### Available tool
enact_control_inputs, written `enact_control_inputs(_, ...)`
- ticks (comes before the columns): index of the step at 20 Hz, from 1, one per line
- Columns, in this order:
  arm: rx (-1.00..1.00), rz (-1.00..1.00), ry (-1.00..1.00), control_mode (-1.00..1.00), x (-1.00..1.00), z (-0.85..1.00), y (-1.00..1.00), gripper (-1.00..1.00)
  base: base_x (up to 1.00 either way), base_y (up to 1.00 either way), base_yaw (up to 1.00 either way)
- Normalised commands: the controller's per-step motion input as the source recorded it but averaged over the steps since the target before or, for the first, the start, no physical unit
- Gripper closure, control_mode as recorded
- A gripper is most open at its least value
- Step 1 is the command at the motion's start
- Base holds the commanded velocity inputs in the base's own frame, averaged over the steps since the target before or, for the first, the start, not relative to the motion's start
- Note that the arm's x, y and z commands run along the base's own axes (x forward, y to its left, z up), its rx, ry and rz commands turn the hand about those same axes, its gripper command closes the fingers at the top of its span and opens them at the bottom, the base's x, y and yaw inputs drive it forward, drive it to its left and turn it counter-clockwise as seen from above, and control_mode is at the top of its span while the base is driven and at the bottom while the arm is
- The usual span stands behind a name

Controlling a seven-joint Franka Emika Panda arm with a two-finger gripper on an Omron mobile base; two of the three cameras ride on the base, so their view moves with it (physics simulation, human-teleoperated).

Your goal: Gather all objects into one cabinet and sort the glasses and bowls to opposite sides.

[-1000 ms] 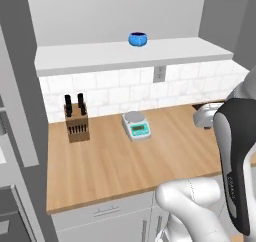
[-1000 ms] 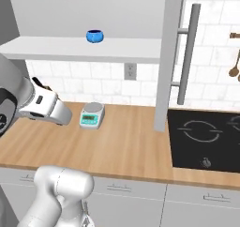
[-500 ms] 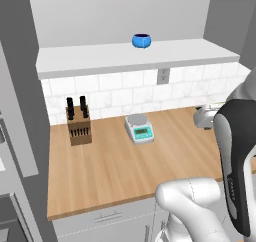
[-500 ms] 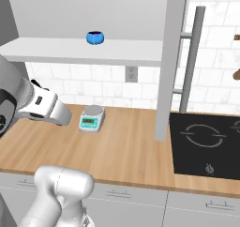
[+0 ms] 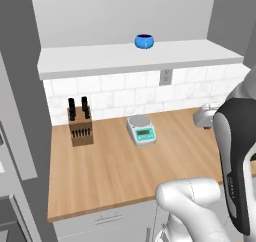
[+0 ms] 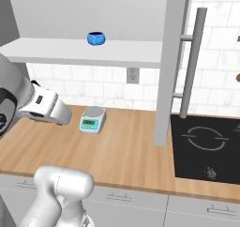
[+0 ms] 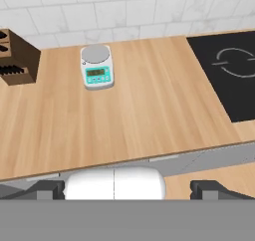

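Glossy blue bowl (image 5: 144, 41), white shelf (image 5: 100, 57), light wood counter (image 7: 149, 100), brown knife block (image 5: 80, 127), black hob (image 6: 206, 146)

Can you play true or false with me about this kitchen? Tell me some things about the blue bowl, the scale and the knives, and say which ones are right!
1. The small blue bowl sits up on the white shelf. True.
2. The kitchen scale is on the stove. False: it stands on the wooden counter, near the tiled wall.
3. The knife block stands on the counter to the left of the scale in the left base view. True.
4. The gripper is holding the blue bowl. False: its fingers are spread open with nothing between them, and the bowl is up on the shelf.
5. A pot is sitting on the black stovetop. False: nothing is on the part of it that shows.
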Motion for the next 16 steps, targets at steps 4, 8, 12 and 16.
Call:
enact_control_inputs(4, 0.0, 0.01, -0.14, -1.0, 0.03, -0.02, 0.0, -1.0, 0.0, 0.0, 0.0)
enact_control_inputs(8, 0.0, 0.0, -0.33, -1.0, -0.02, 0.34, 0.0, -1.0, 0.0, 0.0, 0.0)
enact_control_inputs(12, 0.0, 0.0, -0.2, -1.0, 0.04, 0.58, 0.13, -1.0, 0.0, 0.0, 0.0)
enact_control_inputs(16, 0.0, 0.0, -0.02, -1.0, 0.15, 0.65, 0.26, -1.0, 0.0, 0.0, 0.0)
